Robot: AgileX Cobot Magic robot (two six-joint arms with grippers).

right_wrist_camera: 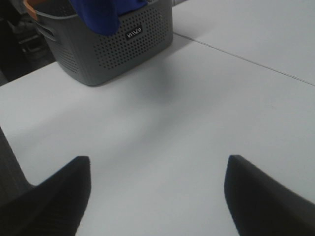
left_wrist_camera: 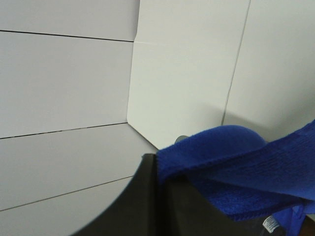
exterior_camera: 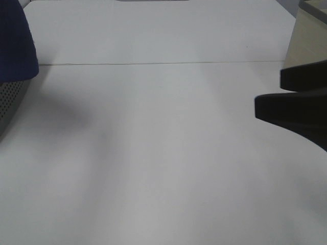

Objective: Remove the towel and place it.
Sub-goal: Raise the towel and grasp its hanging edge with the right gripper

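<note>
- Left gripper point(left_wrist_camera: 161, 173) was clamped on the royal-blue towel point(left_wrist_camera: 236, 167).
- Right gripper point(right_wrist_camera: 157, 189) was spread wide above the white table point(right_wrist_camera: 206, 108), well apart from the grey perforated basket point(right_wrist_camera: 123, 51).

Towel point(left_wrist_camera: 236, 167) royal blue; basket point(right_wrist_camera: 123, 54) grey, dotted perforations; table point(exterior_camera: 163, 153) white; right hand point(right_wrist_camera: 157, 160) black.

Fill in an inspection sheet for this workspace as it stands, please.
Surface: white table, one seam line across it.
Job's things: towel, blue, hanging over the grey perforated basket; white tag showing.
Clutter: orange piece at the basket's rim.
Grippers: left tool shut on the towel; right tool open, above bare table, holding nothing.
Cables: nothing seen.
Surroundings: beige panel at the table's far right.
</note>
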